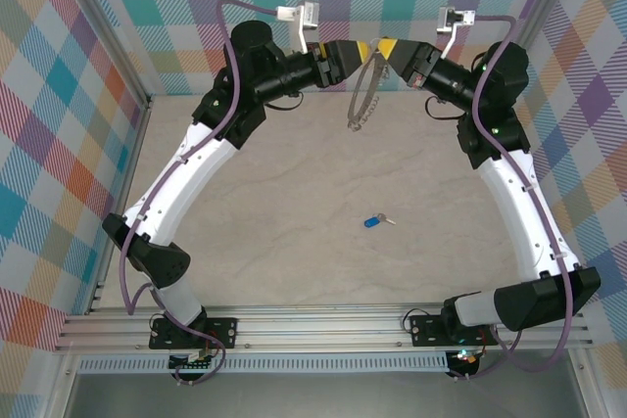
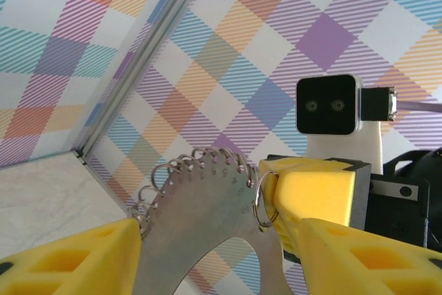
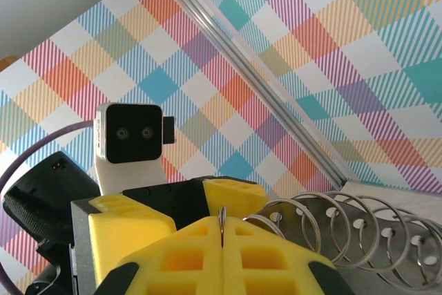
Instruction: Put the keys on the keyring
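The keyring (image 2: 200,219) is up in the air over the back of the counter (image 1: 294,193), with a thin bit of its metal pinched in the closed right tool (image 3: 222,236). Up close it's a flat silver curved band with a row of small punched holes and tiny numbers, plus a bunch of thin wire loops threaded along the outer rim. It hangs down, slightly tilted. The key (image 1: 376,221) lies flat on the counter, well apart from it, with its blue head to the left and its short silver blade pointing right.
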`<state>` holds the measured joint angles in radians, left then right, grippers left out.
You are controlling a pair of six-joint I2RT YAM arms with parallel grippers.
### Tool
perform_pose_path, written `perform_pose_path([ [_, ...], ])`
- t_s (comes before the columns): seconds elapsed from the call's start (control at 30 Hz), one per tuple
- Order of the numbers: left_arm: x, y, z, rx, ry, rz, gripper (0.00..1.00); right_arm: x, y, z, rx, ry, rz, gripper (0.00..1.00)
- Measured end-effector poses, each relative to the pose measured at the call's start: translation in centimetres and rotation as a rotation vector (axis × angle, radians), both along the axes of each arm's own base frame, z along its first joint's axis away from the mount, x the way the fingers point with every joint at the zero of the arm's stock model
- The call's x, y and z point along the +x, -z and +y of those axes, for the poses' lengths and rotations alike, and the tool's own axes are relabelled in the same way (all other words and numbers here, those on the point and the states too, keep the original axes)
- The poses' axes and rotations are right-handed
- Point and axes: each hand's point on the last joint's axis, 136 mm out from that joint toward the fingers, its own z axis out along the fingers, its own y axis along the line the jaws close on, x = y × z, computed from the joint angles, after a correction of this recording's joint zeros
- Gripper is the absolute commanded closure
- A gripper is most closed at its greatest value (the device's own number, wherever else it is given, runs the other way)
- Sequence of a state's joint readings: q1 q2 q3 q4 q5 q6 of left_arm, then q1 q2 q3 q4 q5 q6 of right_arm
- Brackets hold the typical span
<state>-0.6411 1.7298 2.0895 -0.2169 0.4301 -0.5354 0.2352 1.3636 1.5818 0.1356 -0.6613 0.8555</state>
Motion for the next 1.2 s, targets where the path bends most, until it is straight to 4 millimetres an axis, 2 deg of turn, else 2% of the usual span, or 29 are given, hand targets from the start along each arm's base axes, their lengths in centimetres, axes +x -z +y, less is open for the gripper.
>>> perform_pose_path([
  [0.37, 1.2, 0.1, -0.4, -0.036, -0.014, 0.039, 0.36, 0.6, -1.2, -0.7, 0.058, 0.052, -0.009, 1.0],
  [0.57, 1.9, -0.9, 0.2, -0.088, -0.024, 0.049, 0.36, 1.4, -1.2, -1.1, 0.118, 0.072, 0.016, 1.0],
  [0.77, 1.6, -2.1, 0.2, -0.133, -0.004, 0.035, 0.37, 1.9, -1.1, -1.2, 0.163, 0.074, 0.03, 1.0],
  [1.03, 0.6, -3.4, 0.0, -0.178, 0.055, 0.02, 0.5, 2.5, -0.1, -1.4, 0.195, 0.08, 0.059, 1.0],
  [1.2, 0.0, -4.0, -0.2, -0.206, 0.097, 0.009, 0.58, 2.4, -0.3, -1.4, 0.215, 0.074, 0.053, 1.0],
])
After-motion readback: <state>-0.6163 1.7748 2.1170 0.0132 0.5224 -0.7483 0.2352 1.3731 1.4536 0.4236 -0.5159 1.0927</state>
